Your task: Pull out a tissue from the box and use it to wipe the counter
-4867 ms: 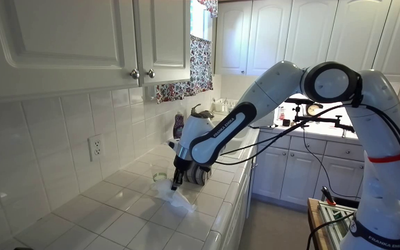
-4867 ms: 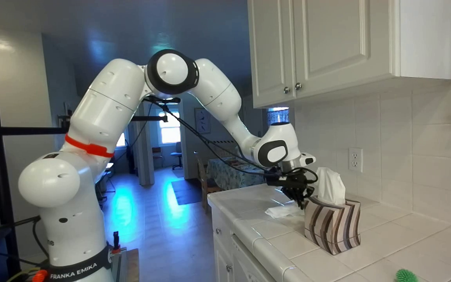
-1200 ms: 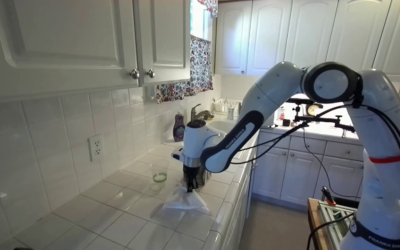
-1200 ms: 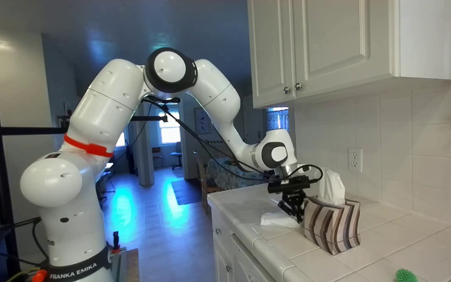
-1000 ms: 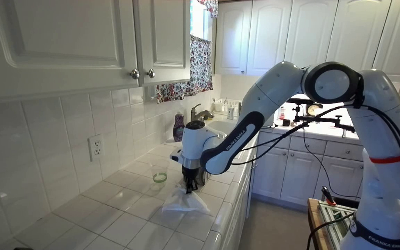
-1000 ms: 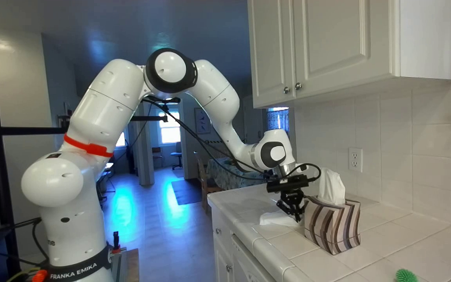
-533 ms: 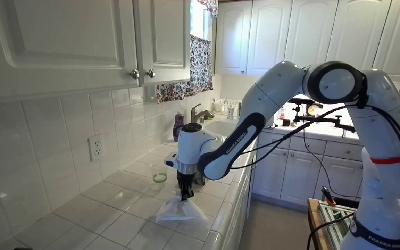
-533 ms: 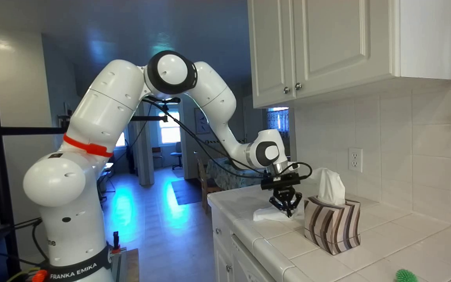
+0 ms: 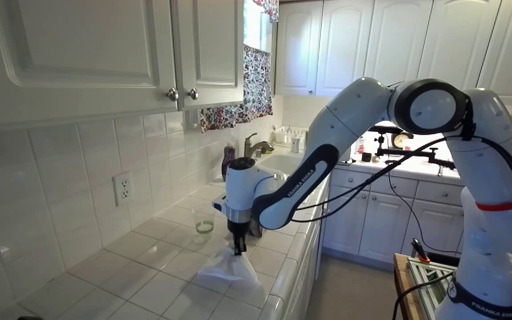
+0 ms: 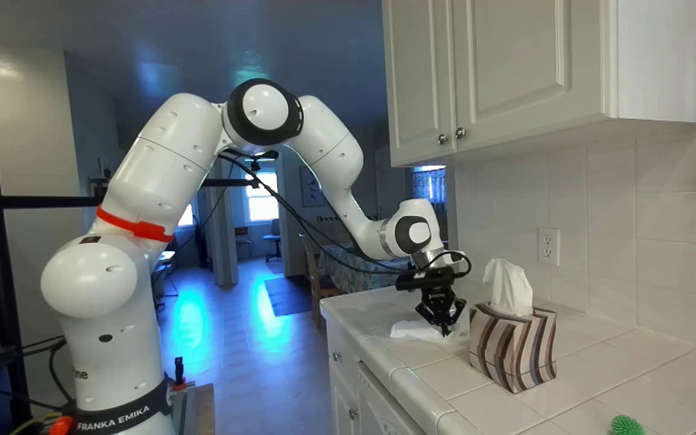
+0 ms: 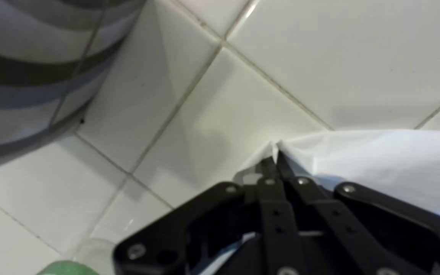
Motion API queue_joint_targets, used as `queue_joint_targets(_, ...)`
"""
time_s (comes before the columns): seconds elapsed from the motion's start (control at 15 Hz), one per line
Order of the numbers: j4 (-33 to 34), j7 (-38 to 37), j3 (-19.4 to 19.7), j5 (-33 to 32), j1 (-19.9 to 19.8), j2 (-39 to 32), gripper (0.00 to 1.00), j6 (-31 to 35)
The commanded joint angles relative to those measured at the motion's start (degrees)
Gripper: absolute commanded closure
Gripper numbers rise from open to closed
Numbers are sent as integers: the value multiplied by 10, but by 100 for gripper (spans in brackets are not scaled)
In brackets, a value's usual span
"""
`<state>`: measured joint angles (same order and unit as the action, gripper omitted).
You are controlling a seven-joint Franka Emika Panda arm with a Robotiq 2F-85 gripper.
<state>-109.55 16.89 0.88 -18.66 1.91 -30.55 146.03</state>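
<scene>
The white tissue lies spread and crumpled on the white tiled counter, pulled up to a peak at my fingertips. My gripper points down and is shut on the tissue, close above the tiles. In the wrist view, the fingertips pinch a fold of the tissue, which spreads to the right; the rest is hidden under the gripper. The striped tissue box stands upright beside the gripper, apart from it, another tissue sticking out of its top. The box shows in the wrist view at upper left.
A clear cup with a green band stands near the wall side of the gripper. A green spiky object lies on the counter. A soap bottle and sink are beyond. Cabinets hang above.
Over the last second my gripper has moved away from the box, dragging the tissue along the counter. About five seconds ago the wrist was more tilted; now it is more upright. The box stays put.
</scene>
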Motion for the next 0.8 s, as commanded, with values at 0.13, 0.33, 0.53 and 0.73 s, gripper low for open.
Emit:
queue_joint_targets(0.13,8,-84,29,0,8,-16,100,-24)
queue_joint_targets(0.33,12,-49,16,6,-6,-19,100,-31)
queue_joint_targets(0.53,11,7,2,-4,-13,-18,100,-25)
queue_joint_targets(0.73,6,64,-12,-15,-14,-15,100,-16)
